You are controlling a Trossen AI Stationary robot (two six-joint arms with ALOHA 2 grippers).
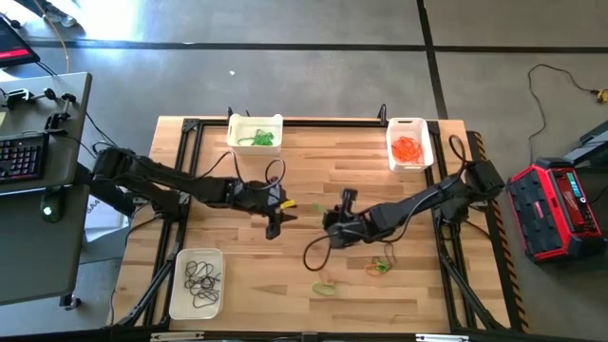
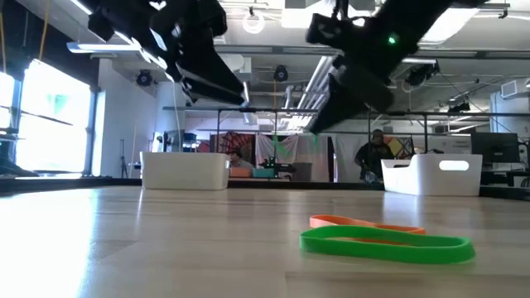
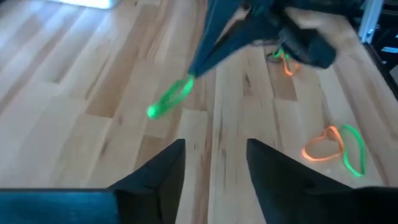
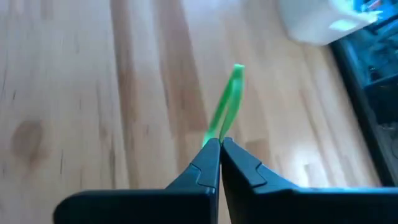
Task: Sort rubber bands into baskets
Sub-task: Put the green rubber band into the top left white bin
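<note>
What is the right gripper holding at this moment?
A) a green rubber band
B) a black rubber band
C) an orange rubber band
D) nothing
A: the right gripper has its fingers pinched shut on a green rubber band, which sticks out beyond the tips above the wooden table.

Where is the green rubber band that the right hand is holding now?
The green rubber band hangs pinched in the shut right hand, lifted above the table's middle, facing the left hand.

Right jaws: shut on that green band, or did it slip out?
Shut on it. In the right wrist view the right gripper has its jaws pressed together, and the green rubber band sticks out from between the tips, clear of the table.
</note>
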